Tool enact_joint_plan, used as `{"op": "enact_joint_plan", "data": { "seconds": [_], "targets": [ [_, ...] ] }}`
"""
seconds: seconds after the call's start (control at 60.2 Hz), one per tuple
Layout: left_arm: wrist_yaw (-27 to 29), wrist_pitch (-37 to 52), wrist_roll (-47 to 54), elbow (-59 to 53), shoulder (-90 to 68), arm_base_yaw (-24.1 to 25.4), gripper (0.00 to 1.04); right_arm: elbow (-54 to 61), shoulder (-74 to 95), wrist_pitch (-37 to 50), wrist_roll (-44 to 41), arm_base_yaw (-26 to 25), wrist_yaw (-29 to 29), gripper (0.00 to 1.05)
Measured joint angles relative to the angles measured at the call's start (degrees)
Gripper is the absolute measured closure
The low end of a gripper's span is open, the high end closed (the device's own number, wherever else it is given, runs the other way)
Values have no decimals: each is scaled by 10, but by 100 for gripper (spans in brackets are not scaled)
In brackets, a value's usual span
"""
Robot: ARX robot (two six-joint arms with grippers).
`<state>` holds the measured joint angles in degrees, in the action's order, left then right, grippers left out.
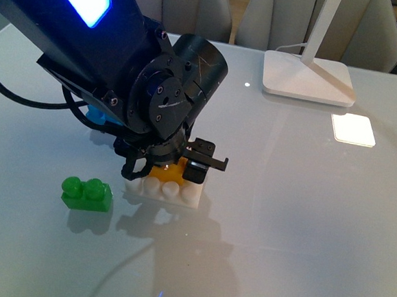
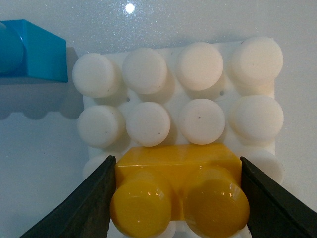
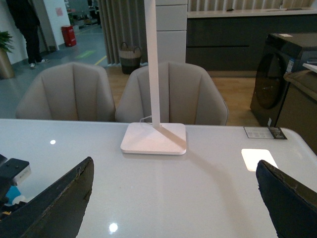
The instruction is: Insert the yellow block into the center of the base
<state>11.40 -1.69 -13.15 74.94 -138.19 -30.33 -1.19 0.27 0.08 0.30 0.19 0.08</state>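
The yellow block is clamped between the dark fingers of my left gripper, which is shut on it. The block sits over the white studded base, covering the middle studs in the third row from the back; two rows of white studs stay bare beyond it. In the front view the left gripper points down onto the base, and only a sliver of the yellow block shows under it. My right gripper is open over bare table, far from the base, holding nothing.
A green two-stud brick lies left of the base. A blue brick lies just behind the base, mostly hidden by the arm in the front view. A white lamp foot and a bright light patch are at the back right.
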Motion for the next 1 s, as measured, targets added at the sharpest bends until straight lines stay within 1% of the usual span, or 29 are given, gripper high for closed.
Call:
{"op": "enact_joint_plan", "data": {
  "seconds": [0.183, 0.283, 0.316, 0.366, 0.416, 0.499, 0.798, 0.997],
  "targets": [
    [0, -6, -1, -2, 4, 1, 42, 0, 0, 0, 0, 0, 0, 9],
    [0, -8, 0, -2, 10, 1, 24, 0, 0, 0, 0, 0, 0, 9],
    [-1, -9, 0, -2, 13, 1, 21, 0, 0, 0, 0, 0, 0, 9],
    [0, -9, 0, -2, 19, 1, 12, 0, 0, 0, 0, 0, 0, 9],
    [0, -10, 0, -2, 24, 1, 6, 0, 0, 0, 0, 0, 0, 9],
    [0, -10, -1, -2, 31, 0, 8, 0, 0, 0, 0, 0, 0, 9],
    [8, -17, 1, -9, 78, 1, 7, 0, 0, 0, 0, 0, 0, 9],
    [25, -16, 19, -40, 155, 19, 7, 0, 0, 0, 0, 0, 0, 9]
  ]
}}
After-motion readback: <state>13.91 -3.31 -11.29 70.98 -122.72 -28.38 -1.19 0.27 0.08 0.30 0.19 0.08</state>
